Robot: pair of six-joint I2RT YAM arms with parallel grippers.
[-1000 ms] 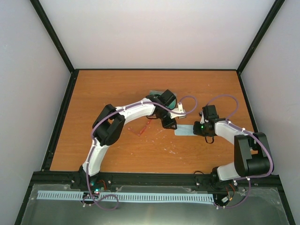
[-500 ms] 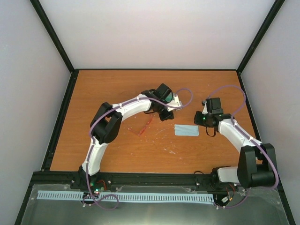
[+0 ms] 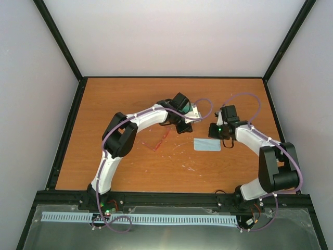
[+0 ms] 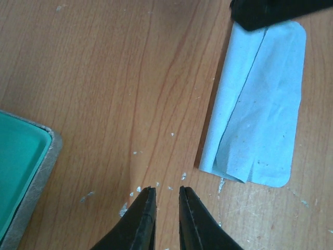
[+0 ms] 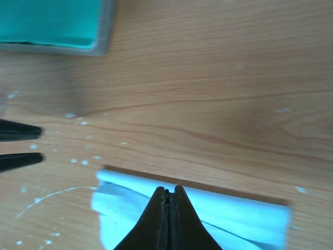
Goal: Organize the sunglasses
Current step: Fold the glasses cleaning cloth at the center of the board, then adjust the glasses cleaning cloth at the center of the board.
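thin red-pink V-shaped mark lies near-left of left gripper (image 4: 165, 194), apart; its jaws narrow, empty. right gripper (image 5: 170, 191) closed, empty, above light blue cloth (image 5: 244, 219) edge

Red mark lies on bench (image 3: 119, 99), left of cloth (image 3: 207, 145), apart from it. Case (image 4: 21, 172) sits farther back, between the two.

Bright, even light, soft shadows, slight blur in the right wrist view.
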